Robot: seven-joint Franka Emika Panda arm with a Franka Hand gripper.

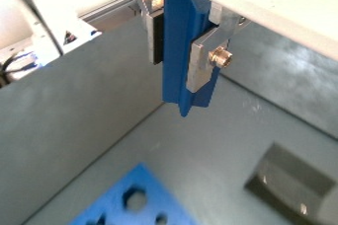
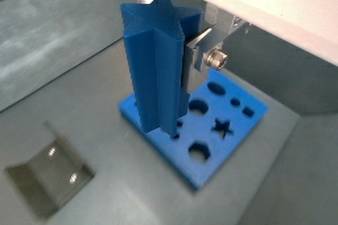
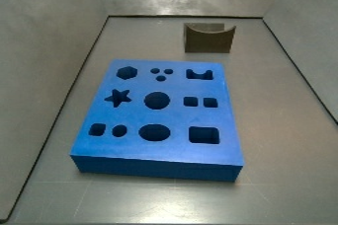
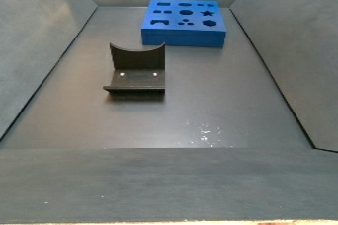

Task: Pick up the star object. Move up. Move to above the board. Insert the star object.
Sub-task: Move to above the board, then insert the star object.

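Observation:
My gripper (image 1: 177,69) is shut on the star object (image 1: 181,59), a tall blue peg with ridged sides that hangs upright between the silver fingers (image 1: 203,63). Seen end-on, the star object (image 2: 156,66) shows its star-shaped face, with one finger (image 2: 199,53) against its side and the gripper (image 2: 166,53) high above the floor. The board (image 2: 185,165), a blue slab with many cut-out holes, lies flat on the floor below and beyond the peg; only its corner (image 1: 113,209) shows in a wrist view. Both side views show the board (image 3: 179,115) (image 4: 185,37) with its star hole (image 3: 117,98), but not the gripper.
A dark olive-brown block with a curved notch (image 3: 209,37) (image 4: 136,71) stands on the floor apart from the board, and also shows in both wrist views (image 1: 291,180) (image 2: 46,175). Sloping grey walls (image 3: 53,81) enclose the floor on all sides.

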